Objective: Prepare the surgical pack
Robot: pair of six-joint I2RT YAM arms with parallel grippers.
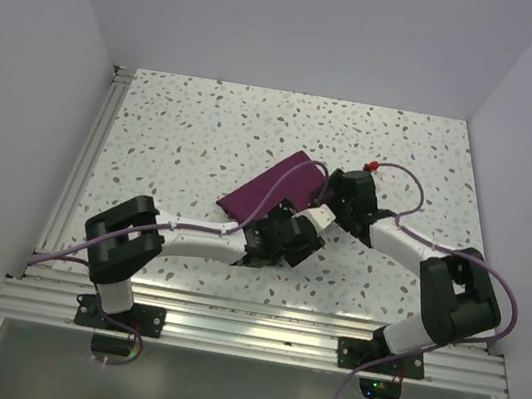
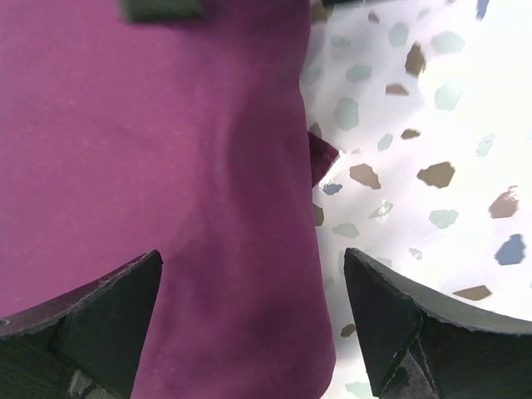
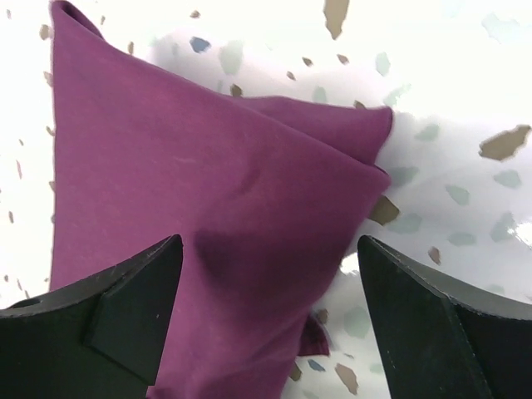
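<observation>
The surgical pack (image 1: 269, 190) is a folded deep purple cloth bundle lying slantwise in the middle of the speckled table. Both grippers hang close over its near right end. My left gripper (image 1: 285, 225) is open, and in the left wrist view (image 2: 253, 278) its fingers straddle the right edge of the pack (image 2: 166, 166), one finger (image 2: 104, 320) over cloth and the other over bare table. My right gripper (image 1: 321, 208) is open too. In the right wrist view (image 3: 270, 253) it stands over a folded corner of the pack (image 3: 208, 166), holding nothing.
The speckled tabletop (image 1: 206, 129) is bounded by white walls at the back and sides. An aluminium rail (image 1: 85, 161) runs along the left edge and another along the near edge. Purple cables (image 1: 406, 181) loop over both arms.
</observation>
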